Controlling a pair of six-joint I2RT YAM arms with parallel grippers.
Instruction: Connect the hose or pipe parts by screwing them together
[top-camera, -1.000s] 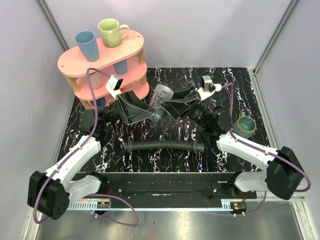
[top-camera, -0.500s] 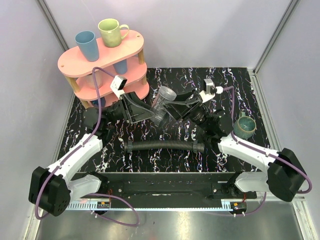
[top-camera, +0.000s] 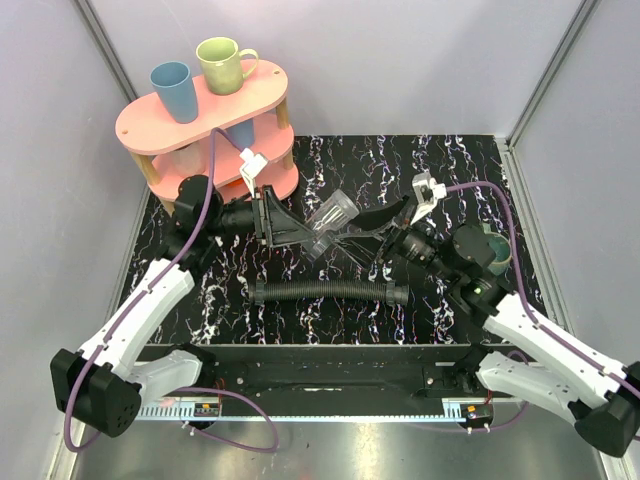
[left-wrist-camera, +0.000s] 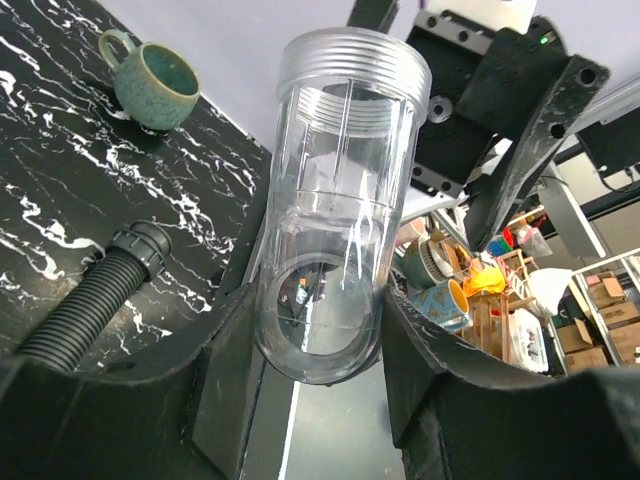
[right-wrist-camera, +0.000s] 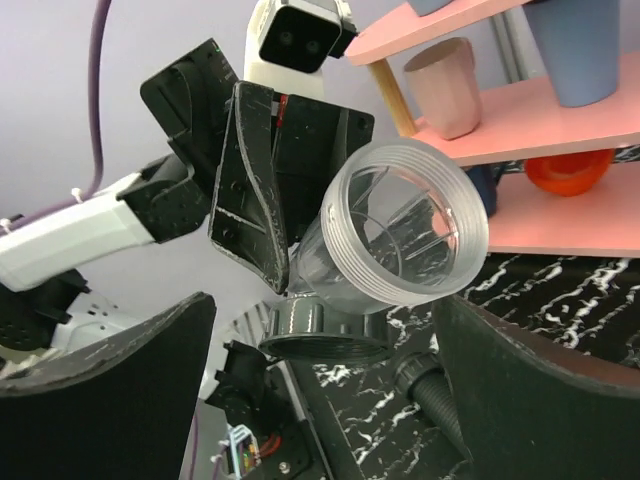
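The translucent tubular fitting (top-camera: 332, 216) hangs above the table's middle with my left gripper (top-camera: 314, 238) shut on its lower body. In the left wrist view the fitting (left-wrist-camera: 340, 230) is pinched between both fingers (left-wrist-camera: 232, 345), with its threaded mouth pointing away. My right gripper (top-camera: 368, 230) stands open around the threaded mouth without touching it. The right wrist view shows the fitting (right-wrist-camera: 400, 235) and a dark grey threaded collar (right-wrist-camera: 325, 338) on its side. The black ribbed hose (top-camera: 325, 291) lies on the table below, with a smooth collar (top-camera: 397, 295) at its right end.
A pink three-tier shelf (top-camera: 140, 130) with a green mug (top-camera: 228, 62), a blue cup (top-camera: 172, 90) and more cups stands at the back left. A teal mug (top-camera: 492, 252) sits at the right, partly behind my right arm. Grey walls enclose the table.
My left gripper has shut on the fitting and my right gripper has let it go and opened. The fitting has tilted over to the right, and the right arm's base link has swung right.
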